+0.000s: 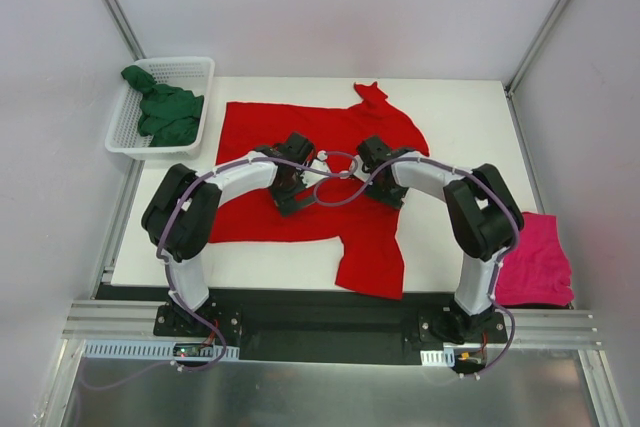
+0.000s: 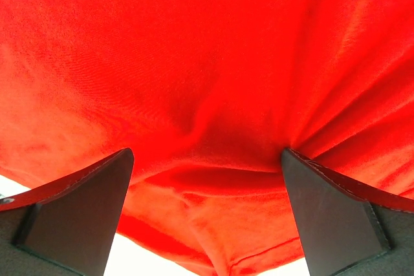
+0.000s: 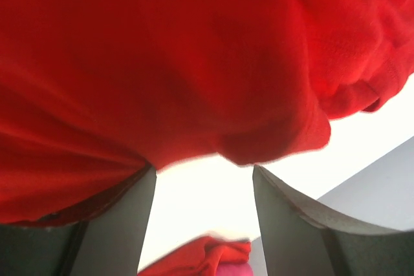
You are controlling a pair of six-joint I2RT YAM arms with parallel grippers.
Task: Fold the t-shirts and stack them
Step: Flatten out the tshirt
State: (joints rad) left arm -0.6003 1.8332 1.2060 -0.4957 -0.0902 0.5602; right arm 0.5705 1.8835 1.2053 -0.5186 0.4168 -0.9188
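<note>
The bright red t-shirt (image 1: 330, 137) lies spread on the white table (image 1: 470, 117), one part hanging down toward the near edge. Both grippers are low, the left over its middle and the right at the shirt's right edge. My left gripper (image 1: 288, 193) is wide open, its fingertips resting on wrinkled red cloth (image 2: 213, 95) that fills the space between them (image 2: 207, 156). My right gripper (image 1: 386, 191) is open too; bare table shows between its fingers (image 3: 204, 169), and a bulge of red cloth (image 3: 194, 63) lies just past the tips. The dark green t-shirt (image 1: 165, 112) is bunched in the basket. The magenta-pink t-shirt (image 1: 535, 262) lies at the table's right edge.
A white mesh basket (image 1: 192, 69) stands at the back left corner, partly off the table. Metal frame posts rise at the back corners. The arms' bases sit on a black rail (image 1: 320, 322) along the near edge.
</note>
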